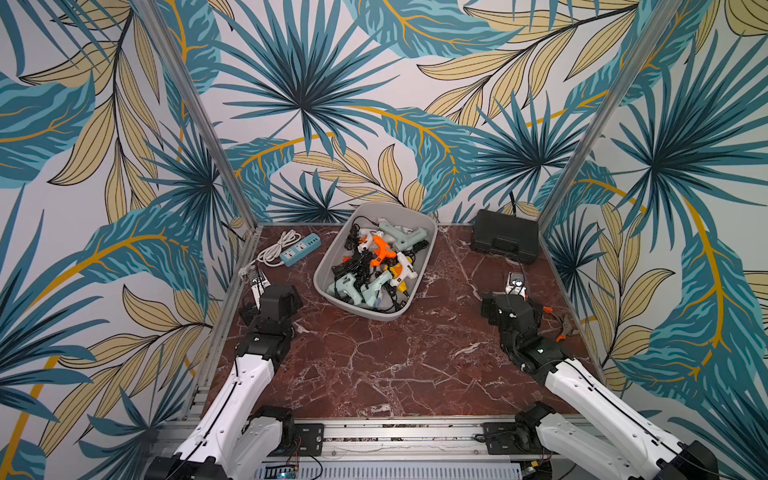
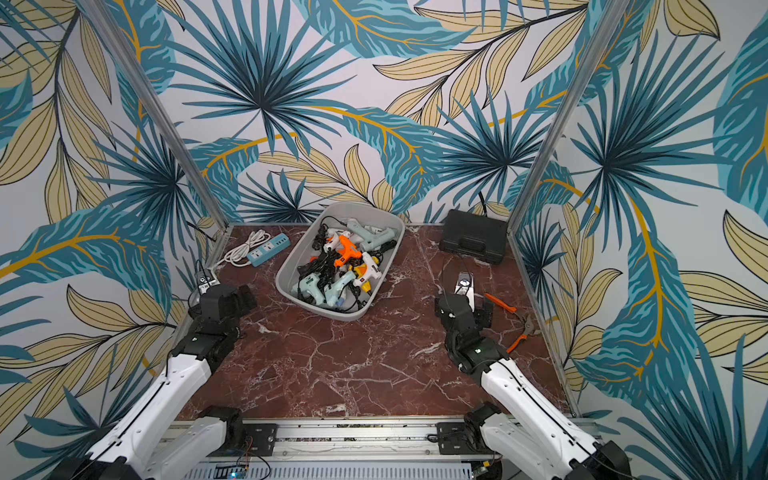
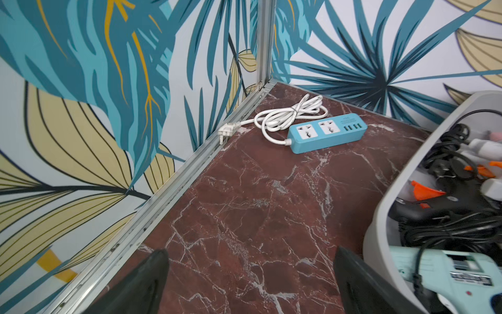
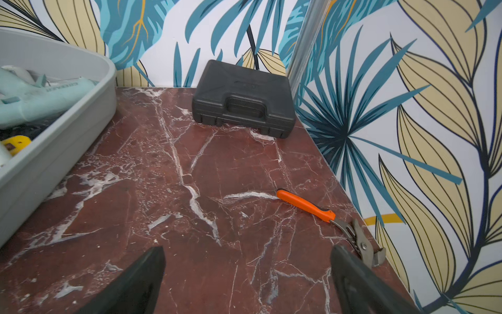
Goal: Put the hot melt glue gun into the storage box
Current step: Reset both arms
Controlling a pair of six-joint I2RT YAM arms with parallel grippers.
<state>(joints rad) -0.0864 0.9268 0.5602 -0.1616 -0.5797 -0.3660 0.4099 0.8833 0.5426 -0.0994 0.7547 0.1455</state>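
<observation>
The storage box (image 1: 326,266), a light-grey tub, stands at the back middle of the marble table in both top views. Several hot melt glue guns lie in it among black cords: an orange one (image 1: 382,249), a mint one (image 1: 405,237) and a white-and-yellow one (image 2: 368,272). My left gripper (image 3: 250,250) hangs open over bare marble to the left of the box rim (image 3: 394,195), with a mint glue gun (image 3: 448,274) inside that rim. On the box's right, my right gripper (image 4: 248,248) is open too, over bare marble, with nothing between its fingers.
A blue power strip (image 1: 300,249) with a coiled white cord lies at the back left. In the back right corner sits a black hard case (image 4: 244,106). Orange-handled pliers (image 4: 307,204) lie by the right wall, close to my right gripper. Aluminium posts and patterned walls enclose the table.
</observation>
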